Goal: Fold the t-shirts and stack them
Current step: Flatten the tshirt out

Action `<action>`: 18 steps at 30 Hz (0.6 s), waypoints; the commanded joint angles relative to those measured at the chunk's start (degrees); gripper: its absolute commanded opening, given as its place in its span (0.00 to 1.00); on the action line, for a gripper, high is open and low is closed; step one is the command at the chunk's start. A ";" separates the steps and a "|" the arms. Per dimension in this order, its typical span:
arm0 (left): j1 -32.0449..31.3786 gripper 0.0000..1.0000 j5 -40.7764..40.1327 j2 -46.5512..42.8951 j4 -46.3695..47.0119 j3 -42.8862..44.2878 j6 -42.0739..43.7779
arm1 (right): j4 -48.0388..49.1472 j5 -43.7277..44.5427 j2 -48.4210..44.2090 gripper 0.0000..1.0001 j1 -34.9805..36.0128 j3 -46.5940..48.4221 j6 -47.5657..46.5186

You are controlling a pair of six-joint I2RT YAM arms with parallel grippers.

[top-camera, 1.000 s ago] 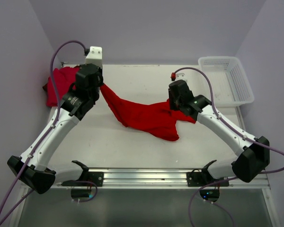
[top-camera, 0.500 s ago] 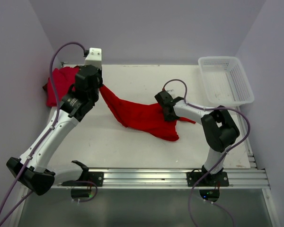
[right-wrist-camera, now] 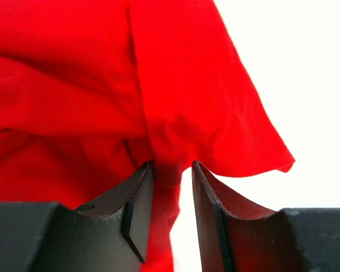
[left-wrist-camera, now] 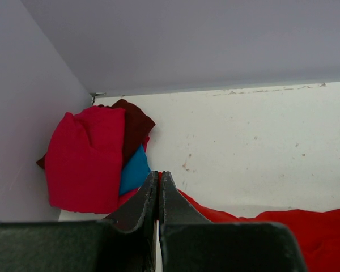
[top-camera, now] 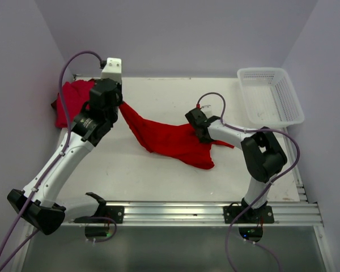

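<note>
The large bright red t-shirt point(top-camera: 170, 139) lies crumpled across the middle of the table. My left gripper point(top-camera: 120, 103) is shut on its far left corner and holds it lifted; in the left wrist view the gripper point(left-wrist-camera: 158, 175) pinches red cloth point(left-wrist-camera: 306, 226). My right gripper point(top-camera: 195, 127) is low at the shirt's right side. In the right wrist view the gripper point(right-wrist-camera: 171, 167) is open, its jaws apart around a hanging fold of the shirt point(right-wrist-camera: 102, 85). Folded red point(left-wrist-camera: 85, 158), dark maroon point(left-wrist-camera: 135, 122) and teal-blue point(left-wrist-camera: 135, 171) shirts are stacked at the far left corner point(top-camera: 71, 102).
A white plastic mesh basket point(top-camera: 270, 95) stands at the far right corner. The walls close in the left, back and right. A metal rail point(top-camera: 175, 211) runs along the near edge between the arm bases.
My right arm has folded back at the elbow and its gripper has come down onto the shirt's right side. The left arm and the stack have stayed still.
</note>
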 commanded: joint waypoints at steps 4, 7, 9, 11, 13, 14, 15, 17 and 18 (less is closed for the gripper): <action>-0.27 0.00 0.28 -1.01 1.21 0.11 -1.23 | -1.31 5.83 -0.26 0.34 -0.18 3.33 1.64; -0.27 0.00 0.02 -1.27 1.21 0.02 -1.14 | -1.23 6.01 -0.34 0.17 -0.18 3.42 2.00; -0.36 0.00 -0.07 -1.27 1.39 0.02 -1.05 | -1.23 6.44 -0.52 0.06 -0.18 3.16 1.99; -0.45 0.00 -0.07 -1.10 1.30 0.02 -1.05 | -1.32 6.71 -0.78 0.00 -0.18 2.98 1.91; -0.54 0.00 -0.07 -0.92 1.48 -0.06 -1.14 | -1.32 7.06 -0.95 0.00 -0.10 2.89 1.82; -0.54 0.00 -0.07 -0.92 1.39 -0.06 -1.14 | -1.32 7.23 -1.13 0.00 -0.18 2.80 1.65; -0.62 0.00 -0.07 -0.92 1.48 -0.15 -1.14 | -1.32 7.32 -1.22 0.00 -0.18 2.72 1.64; -0.62 0.00 0.02 -0.92 1.48 -0.15 -1.14 | -1.49 7.32 -2.00 0.00 -0.18 2.80 1.73; -0.62 0.00 0.02 -0.92 1.48 -0.15 -1.14 | -2.02 7.32 -2.71 0.00 -0.18 2.89 1.91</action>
